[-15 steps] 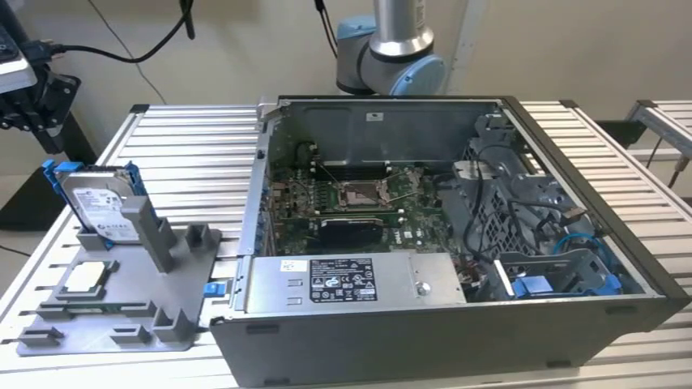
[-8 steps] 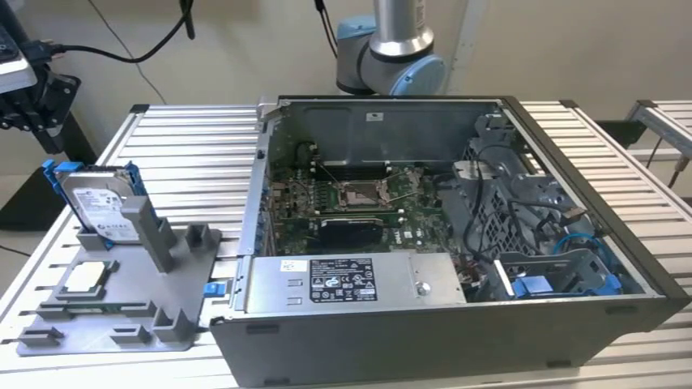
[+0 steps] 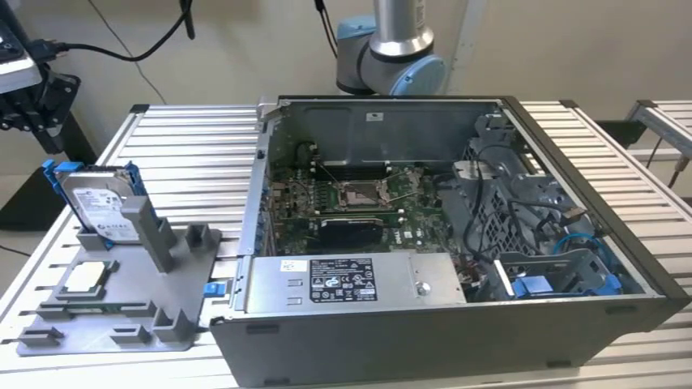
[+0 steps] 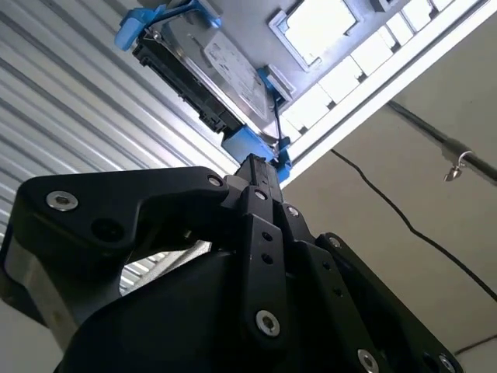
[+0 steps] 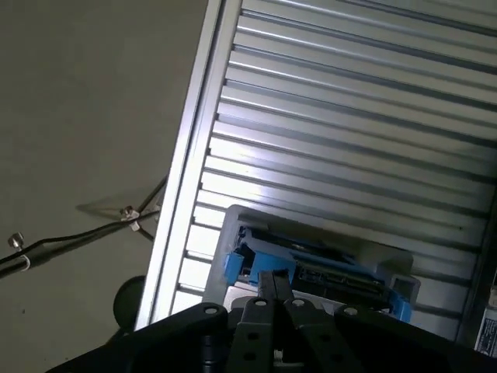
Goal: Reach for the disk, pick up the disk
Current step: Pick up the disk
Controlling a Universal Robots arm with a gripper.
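Three views are giving us different parts of the scene. In the exterior view we are seeing the disk [image 3: 100,207] standing on edge in a grey holder [image 3: 162,267] on the slatted table [image 3: 194,154], at that view's left. It is sitting well apart from the open computer case [image 3: 433,344]. A small square chip [image 3: 89,277] is lying flat in the same holder, just in front of the disk.

In both wrist views we are looking along the gripper [image 4: 255,162] [image 5: 273,278]. Its black fingers are lying together with nothing between them. The tips are pointing at the disk [image 4: 210,66] [image 5: 326,268] and sitting close to its blue rail. They are not touching it.

As for writing, the disk is showing a white printed label on its face. The power supply [image 3: 346,279] in the case is carrying a black-and-white one.
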